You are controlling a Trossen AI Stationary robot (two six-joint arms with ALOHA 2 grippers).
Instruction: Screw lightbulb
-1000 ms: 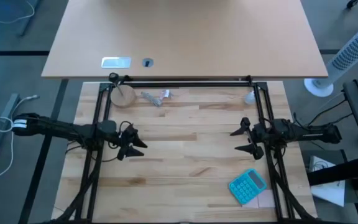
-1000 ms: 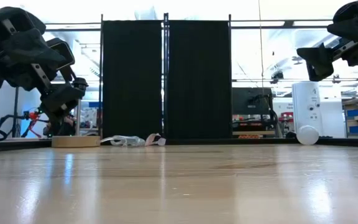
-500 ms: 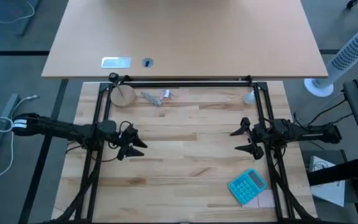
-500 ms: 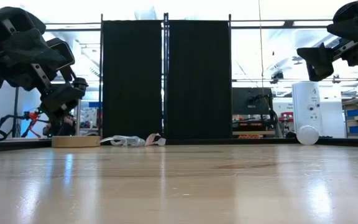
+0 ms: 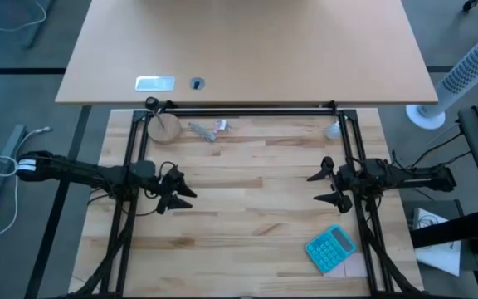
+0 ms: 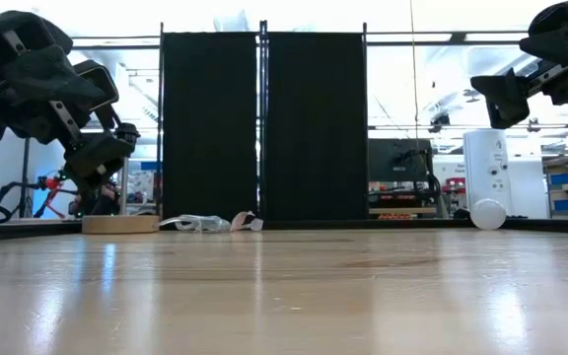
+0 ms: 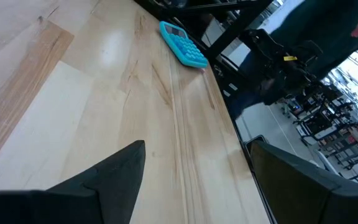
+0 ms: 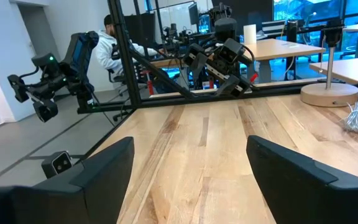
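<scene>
The small white lightbulb (image 5: 334, 130) lies on the table by the far right frame post; it also shows in the low view (image 6: 488, 213). The tan wooden disc with its socket (image 5: 163, 127) rests flat at the far left, with a bundled clear cord (image 5: 208, 128) beside it. My left gripper (image 5: 185, 192) hovers open above the table's left middle, pointing right. My right gripper (image 5: 314, 188) hovers open at the right middle, pointing left. Nothing is between either pair of fingers (image 7: 194, 180) (image 8: 188, 174).
A turquoise calculator (image 5: 331, 248) lies near the front right corner. A black frame (image 5: 247, 109) runs along the far edge and down both sides. Bare wood lies between the two grippers. A seated person (image 8: 114, 43) shows beyond the table.
</scene>
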